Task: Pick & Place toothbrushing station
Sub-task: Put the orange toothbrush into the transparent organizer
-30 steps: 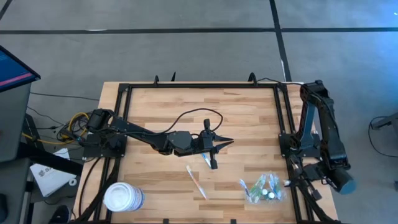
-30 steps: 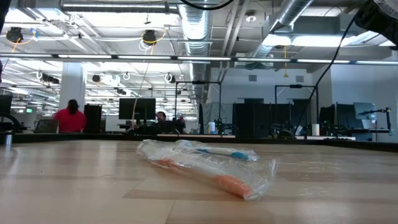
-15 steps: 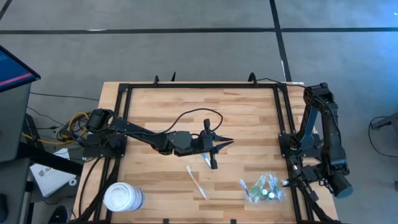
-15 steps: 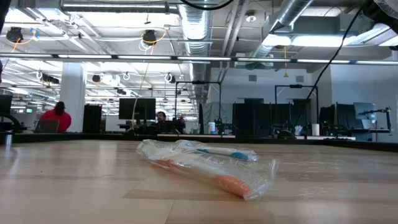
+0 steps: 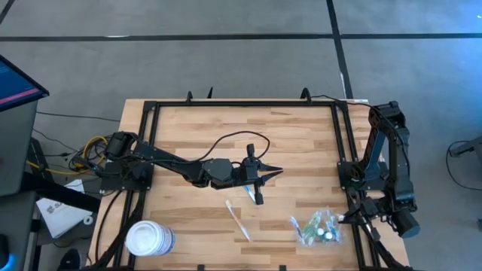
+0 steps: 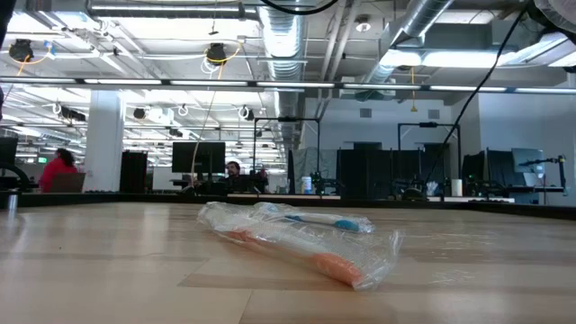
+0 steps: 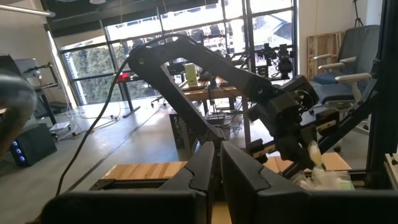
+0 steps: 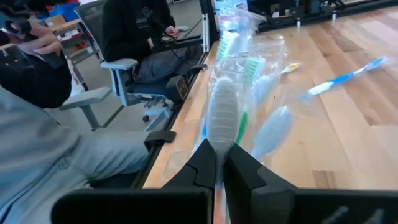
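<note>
- The station (image 5: 319,226) — a clear holder of brushes — lay at the worktop's (image 5: 301,143) right front corner.
- Right end effector (image 5: 348,220), fingers together, sat just beside it, clearly nearer.
- Left end effector (image 5: 257,187), also closed, rested mid-worktop, well apart.

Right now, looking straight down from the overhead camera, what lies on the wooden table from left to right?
White round tub → loose toothbrush → left gripper → clear toothbrushing station, a toothbrush held beside it by the right gripper.
</note>
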Available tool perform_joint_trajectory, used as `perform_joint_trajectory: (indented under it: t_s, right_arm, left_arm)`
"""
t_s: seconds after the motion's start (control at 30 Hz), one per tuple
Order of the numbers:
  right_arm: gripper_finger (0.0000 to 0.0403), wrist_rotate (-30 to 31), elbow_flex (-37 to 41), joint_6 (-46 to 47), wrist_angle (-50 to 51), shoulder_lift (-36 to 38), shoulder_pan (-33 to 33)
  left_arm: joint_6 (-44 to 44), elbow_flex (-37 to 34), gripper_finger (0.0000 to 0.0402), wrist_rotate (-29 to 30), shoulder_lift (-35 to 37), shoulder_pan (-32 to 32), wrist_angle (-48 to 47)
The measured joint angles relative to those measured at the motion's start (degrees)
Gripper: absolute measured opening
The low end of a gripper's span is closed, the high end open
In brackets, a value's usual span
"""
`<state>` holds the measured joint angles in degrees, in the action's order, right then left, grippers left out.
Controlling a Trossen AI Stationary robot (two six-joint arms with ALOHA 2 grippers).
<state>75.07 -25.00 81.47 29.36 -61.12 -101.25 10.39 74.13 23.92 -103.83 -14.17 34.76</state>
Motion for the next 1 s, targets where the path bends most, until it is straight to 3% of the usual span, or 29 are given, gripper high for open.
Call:
perform_joint_trajectory:
  t_s: [0.2, 0.5, 0.77, 1.0]
  right_arm:
    - [0.0005, -0.06, 0.80, -3.68, -4.53, 0.00, 0.01]
    - [0.0008, -1.46, 2.98, -1.98, -6.23, 0.02, 0.01]
    - [0.0055, -3.07, 3.00, -1.74, -7.39, 0.04, 0.04]
    - [0.0066, -3.06, 3.00, -2.16, -8.19, 0.07, 0.04]
  left_arm:
    - [0.00, 0.00, 0.0021, 0.00, 0.00, 0.00, 0.01]
    - [0.00, 0.00, 0.0021, 0.00, 0.00, 0.00, -0.02]
    - [0.00, 0.00, 0.0021, 0.01, 0.00, 0.00, -0.02]
    - [0.00, 0.00, 0.0021, 0.02, 0.00, 0.00, -0.02]
